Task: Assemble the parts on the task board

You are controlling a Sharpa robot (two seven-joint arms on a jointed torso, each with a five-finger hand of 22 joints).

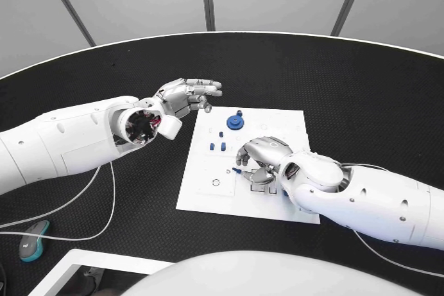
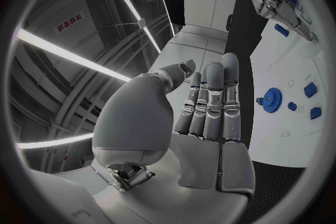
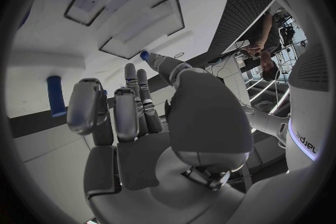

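Silver fingers of my left robot hand (image 1: 188, 94) hang loosely curled and apart above the black desk (image 1: 111, 71), just off the far left corner of the white task board (image 1: 205, 196), holding nothing. My right robot hand (image 1: 260, 158) reaches palm-down over the board's middle, fingers bent toward a small blue part (image 3: 55, 96); I cannot tell whether it grips anything. A blue gear (image 1: 236, 122) sits near the board's far edge, with small blue pegs (image 1: 217, 145) between it and that hand.
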